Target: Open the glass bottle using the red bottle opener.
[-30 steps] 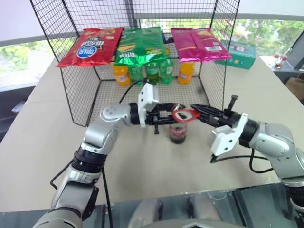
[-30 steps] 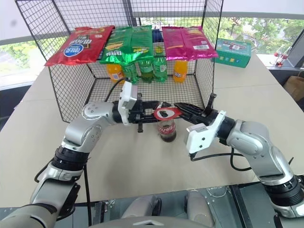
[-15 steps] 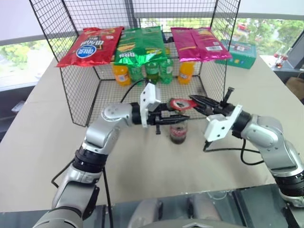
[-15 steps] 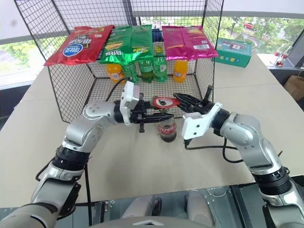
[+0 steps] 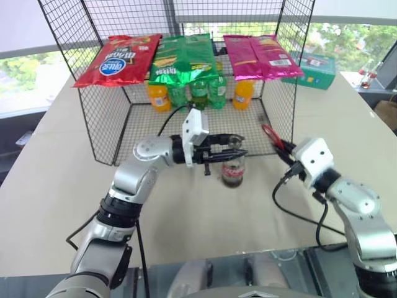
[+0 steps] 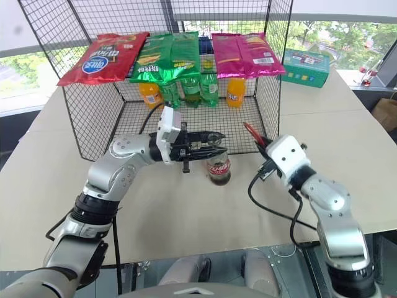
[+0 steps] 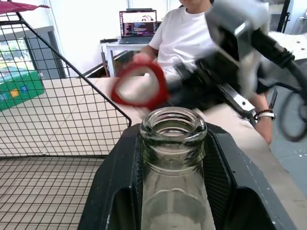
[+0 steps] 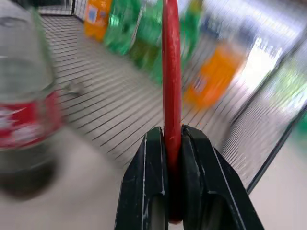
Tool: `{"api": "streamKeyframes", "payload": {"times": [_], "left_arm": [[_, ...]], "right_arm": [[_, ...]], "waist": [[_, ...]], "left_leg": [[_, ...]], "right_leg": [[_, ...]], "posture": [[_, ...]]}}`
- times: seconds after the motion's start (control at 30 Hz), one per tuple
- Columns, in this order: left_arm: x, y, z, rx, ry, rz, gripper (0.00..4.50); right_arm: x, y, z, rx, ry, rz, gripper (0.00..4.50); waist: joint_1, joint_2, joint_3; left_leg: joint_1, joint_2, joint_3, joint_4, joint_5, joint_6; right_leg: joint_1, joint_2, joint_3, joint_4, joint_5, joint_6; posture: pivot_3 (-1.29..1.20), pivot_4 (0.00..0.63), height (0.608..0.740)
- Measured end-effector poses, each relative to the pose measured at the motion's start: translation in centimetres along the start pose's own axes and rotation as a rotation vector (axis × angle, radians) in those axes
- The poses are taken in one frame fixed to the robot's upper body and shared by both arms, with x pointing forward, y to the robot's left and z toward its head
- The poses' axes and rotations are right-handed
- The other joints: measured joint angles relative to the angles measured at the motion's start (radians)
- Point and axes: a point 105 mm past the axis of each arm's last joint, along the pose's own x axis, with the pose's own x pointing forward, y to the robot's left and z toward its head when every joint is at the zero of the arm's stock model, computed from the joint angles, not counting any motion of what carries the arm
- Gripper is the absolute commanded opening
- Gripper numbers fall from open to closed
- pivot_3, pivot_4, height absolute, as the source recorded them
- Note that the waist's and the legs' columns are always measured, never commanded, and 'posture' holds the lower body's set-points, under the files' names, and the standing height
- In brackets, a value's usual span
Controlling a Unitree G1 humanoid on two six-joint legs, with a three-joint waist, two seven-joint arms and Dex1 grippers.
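Cap looks off: the small clear glass cola bottle, red label, stands on the beige counter with a bare open mouth, neck pinched in my left hand. Dark cola fills only its bottom, below the label. My right hand, clear of the bottle, pinches the flat red ring-headed bottle opener; only setting things down seems left.

big beige table, wire mesh cage sitting on it toward the back, small glass bottle of cola standing upright on the tabletop just in front of the cage, teal box off at the far right corner
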Motion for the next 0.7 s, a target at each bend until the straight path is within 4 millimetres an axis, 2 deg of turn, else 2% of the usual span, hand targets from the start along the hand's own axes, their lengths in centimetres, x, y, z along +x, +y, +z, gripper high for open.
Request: {"api": "streamKeyframes", "payload": {"times": [0.17, 0.3, 0.47, 0.5, 0.7], "left_arm": [[-0.1, -0.1, -0.1, 0.009, -0.008, 0.003, 1.13], [-0.1, -0.2, -0.1, 0.017, -0.012, 0.004, 1.13], [-0.1, -0.4, -0.1, 0.024, -0.017, 0.000, 1.13], [-0.1, -0.4, -0.1, 0.024, -0.017, 0.000, 1.13], [-0.2, -0.4, 0.0, 0.025, -0.015, 0.002, 1.13]], "right_arm": [[-1.0, 3.2, -4.7, 0.306, 0.280, 0.109, 0.00], [-0.2, 3.6, -5.3, 0.413, 0.338, 0.142, 1.65], [0.4, 2.0, -5.7, 0.430, 0.376, 0.104, 4.17], [0.6, 1.8, -5.5, 0.424, 0.370, 0.094, 4.49], [-0.2, -0.3, -5.2, 0.283, 0.383, 0.040, 4.49]], "waist": [[-0.002, 0.000, 0.000], [-0.003, 0.001, 0.000], [-0.001, 0.000, 0.000], [-0.001, 0.000, 0.000], [-0.002, 0.000, 0.001]], "left_leg": [[0.000, 0.000, 0.000, 0.000, -0.001, 0.002], [0.000, 0.000, -0.001, 0.000, -0.001, 0.002], [0.000, -0.001, -0.001, 0.000, 0.001, -0.001], [0.000, -0.001, -0.001, -0.001, 0.001, -0.001], [0.000, -0.001, -0.001, -0.001, 0.000, -0.001]], "right_leg": [[0.000, 0.000, -0.001, 0.000, 0.000, 0.000], [0.000, 0.000, -0.002, 0.000, 0.000, 0.000], [0.000, -0.001, -0.003, -0.001, 0.000, 0.000], [0.000, -0.001, -0.002, -0.001, 0.000, 0.000], [0.000, -0.001, -0.003, -0.001, 0.000, 0.001]], "posture": [[0.00, 0.150, 0.740], [0.00, 0.150, 0.740], [0.00, 0.150, 0.740], [0.00, 0.150, 0.740], [0.00, 0.150, 0.740]]}}
